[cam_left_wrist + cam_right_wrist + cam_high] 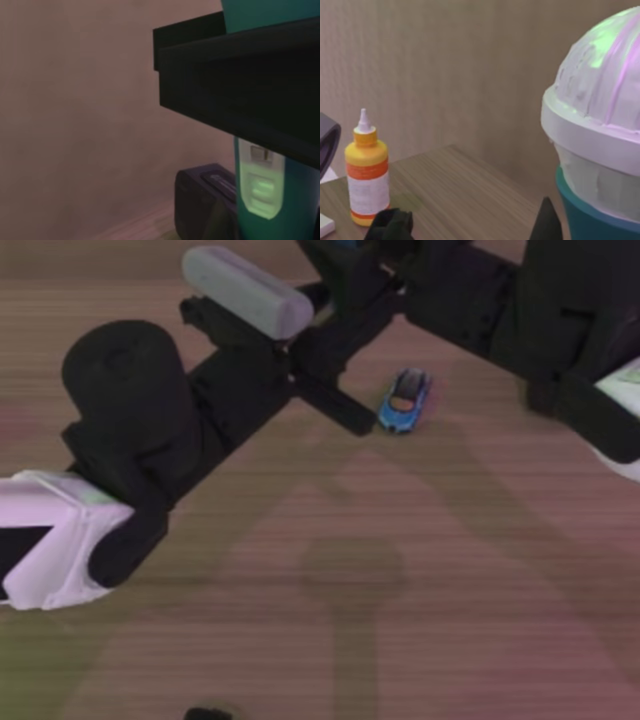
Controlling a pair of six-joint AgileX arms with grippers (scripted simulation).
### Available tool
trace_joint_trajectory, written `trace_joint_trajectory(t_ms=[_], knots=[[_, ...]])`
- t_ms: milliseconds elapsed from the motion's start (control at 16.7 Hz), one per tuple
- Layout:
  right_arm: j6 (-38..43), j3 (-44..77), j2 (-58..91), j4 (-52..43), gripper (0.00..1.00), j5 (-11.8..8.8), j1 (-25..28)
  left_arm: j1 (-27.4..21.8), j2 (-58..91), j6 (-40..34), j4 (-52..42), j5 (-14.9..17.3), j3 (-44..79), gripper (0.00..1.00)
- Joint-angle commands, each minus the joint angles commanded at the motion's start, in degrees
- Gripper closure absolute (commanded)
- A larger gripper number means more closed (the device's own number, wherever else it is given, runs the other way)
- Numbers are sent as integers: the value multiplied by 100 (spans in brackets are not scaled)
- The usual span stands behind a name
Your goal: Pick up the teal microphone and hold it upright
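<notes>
Teal handle and white head tell us where the teal microphone (272, 200) is: already off the bench (420, 620) and up in the air, between the two arms that meet in the upper middle of the top view. In the left wrist view our left gripper (240, 100) crosses the handle, with teal showing above and below its dark finger, so we judge it clamped on the handle near the small white switch panel. In the right wrist view the rounded white head sits above the teal collar, which suggests the long axis stands close to vertical, head up. Our right gripper (470, 225) lies just beside the head; only two dark fingertips show at the bottom of that view, and we cannot tell how wide they are or whether they touch anything. A blue toy car (405, 400) rests on the bench below the arms, and an orange bottle (366, 172) stands well apart. What remains, we judge, is keeping the handle plumb.
</notes>
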Motion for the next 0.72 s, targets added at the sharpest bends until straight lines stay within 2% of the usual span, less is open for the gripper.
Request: trace_joint_trajectory(t_ms=[120,180,660,720], knots=[[0,0,0,0,98,0,0,0,0,0,0,0,0,100],[0,0,0,0,100,0,0,0,0,0,0,0,0,100],[0,0,0,0,100,0,0,0,0,0,0,0,0,100],[0,0,0,0,100,0,0,0,0,0,0,0,0,92]])
